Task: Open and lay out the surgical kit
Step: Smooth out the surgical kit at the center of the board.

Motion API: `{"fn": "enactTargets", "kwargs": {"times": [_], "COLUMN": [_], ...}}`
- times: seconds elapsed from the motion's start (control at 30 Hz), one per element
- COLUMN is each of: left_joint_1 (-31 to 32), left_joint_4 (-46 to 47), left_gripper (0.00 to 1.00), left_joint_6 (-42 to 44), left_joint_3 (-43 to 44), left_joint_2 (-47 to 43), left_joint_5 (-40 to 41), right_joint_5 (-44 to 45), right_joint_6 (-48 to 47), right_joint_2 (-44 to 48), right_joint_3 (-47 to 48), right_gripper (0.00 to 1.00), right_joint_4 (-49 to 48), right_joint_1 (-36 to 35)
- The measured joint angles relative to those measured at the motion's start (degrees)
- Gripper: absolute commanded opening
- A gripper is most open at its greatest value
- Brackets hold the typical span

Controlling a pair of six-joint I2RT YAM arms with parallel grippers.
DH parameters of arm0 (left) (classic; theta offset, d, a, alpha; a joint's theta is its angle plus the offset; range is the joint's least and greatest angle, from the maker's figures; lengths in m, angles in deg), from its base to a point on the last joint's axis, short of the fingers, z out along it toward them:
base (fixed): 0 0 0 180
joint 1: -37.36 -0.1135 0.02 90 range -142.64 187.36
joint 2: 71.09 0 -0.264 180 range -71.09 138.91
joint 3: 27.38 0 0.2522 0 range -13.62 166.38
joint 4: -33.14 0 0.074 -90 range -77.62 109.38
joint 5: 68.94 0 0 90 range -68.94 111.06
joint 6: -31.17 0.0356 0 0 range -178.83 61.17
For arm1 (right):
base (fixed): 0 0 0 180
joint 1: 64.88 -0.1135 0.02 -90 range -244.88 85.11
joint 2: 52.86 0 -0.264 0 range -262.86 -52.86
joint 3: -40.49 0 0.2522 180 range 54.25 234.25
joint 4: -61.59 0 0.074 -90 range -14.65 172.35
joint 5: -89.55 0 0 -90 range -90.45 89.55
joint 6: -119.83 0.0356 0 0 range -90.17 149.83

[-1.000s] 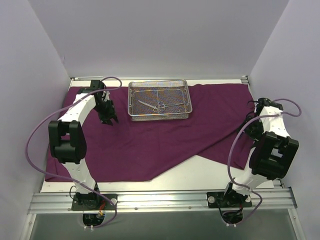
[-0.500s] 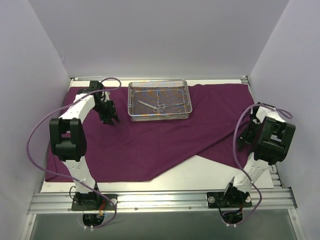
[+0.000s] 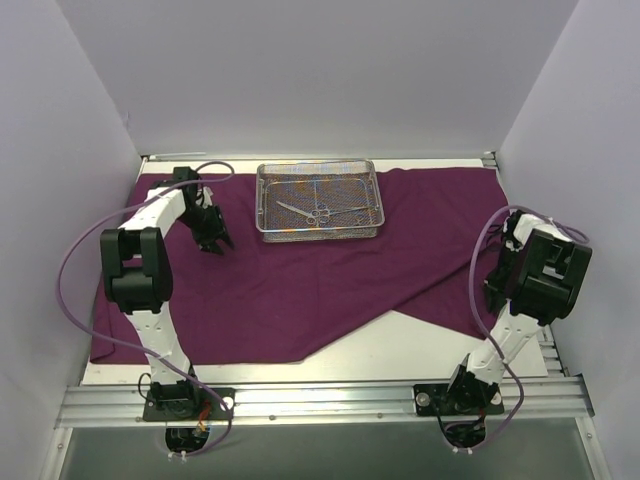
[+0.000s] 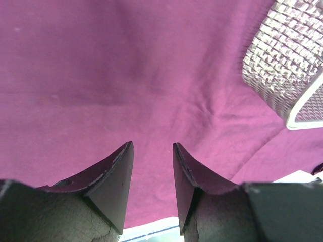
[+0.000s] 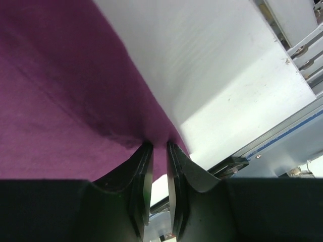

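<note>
Risk of slipping: right gripper (image 5: 160, 144), jaws nearly shut on near right edge of cloth (image 3: 300, 290), thin pinch only. Pulled hard, could drag tray (image 3: 320, 165) and scissors (image 3: 305, 211) at far centre. Left gripper (image 4: 152, 144) half open, empty, over cloth beside tray.

You have a deep purple cloth (image 3: 300, 290), plain and unpatterned, under a silver tray (image 3: 320, 231) of fine square mesh that holds silvery instruments (image 3: 303, 211). The bare table (image 3: 430, 345) is white. Your arms (image 3: 160, 210) are white with black joints and trail lilac cables (image 3: 61, 285).
</note>
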Motion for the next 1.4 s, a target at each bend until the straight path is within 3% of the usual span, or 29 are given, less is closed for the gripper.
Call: {"fn": "enactTargets", "kwargs": {"times": [0.07,0.17,0.2,0.27,0.53,0.83,0.93,1.03,1.07,1.17,1.4], "left_joint_1": [-0.7,-1.4,-1.5,-1.6,-1.5,-1.5,-1.6,-1.7,-1.7,-1.8,-2.1], "left_joint_4": [0.0,-0.1,-0.1,-0.1,-0.1,-0.1,0.0,0.2,0.2,0.2,0.2], "left_gripper": [0.46,0.46,0.46,0.46,0.46,0.46,0.47,0.47,0.46,0.47,0.47], "left_joint_6": [0.0,0.0,0.0,0.0,0.0,0.0,-0.1,-0.2,-0.2,-0.2,-0.2], "left_joint_3": [0.0,0.0,0.0,0.1,0.1,0.1,0.0,-0.4,-0.5,-0.6,-0.6], "left_joint_2": [0.2,0.3,0.3,0.3,0.3,0.3,0.3,0.3,0.3,0.3,0.5], "left_joint_5": [0.0,0.0,0.0,0.0,-0.4,-0.6,-0.6,-0.6,-0.5,-0.5,-0.5], "right_joint_5": [0.3,0.2,0.2,0.2,0.2,-2.6,-3.4,-3.7,-3.7,-3.3,3.9], "right_joint_6": [0.1,0.0,-0.1,-0.5,-1.5,-3.7,-4.6,-5.0,-5.1,-5.1,-3.7], "right_joint_2": [-0.5,-0.9,-0.9,-0.7,4.1,1.2,-1.5,-1.8,-2.0,-2.5,-3.3], "right_joint_3": [0.0,-0.1,0.0,0.1,1.9,2.0,2.3,2.5,2.6,2.7,4.7], "right_gripper": [0.15,0.29,0.4,0.43,0.45,0.45,0.43,0.33,0.21,0.02,0.0], "right_joint_4": [0.0,-0.1,-0.1,0.0,0.2,-2.6,-3.5,-3.3,-3.3,-3.4,-0.8], "right_joint_1": [0.4,0.7,0.7,0.7,0.7,0.7,0.5,0.4,0.4,0.4,2.2]}}
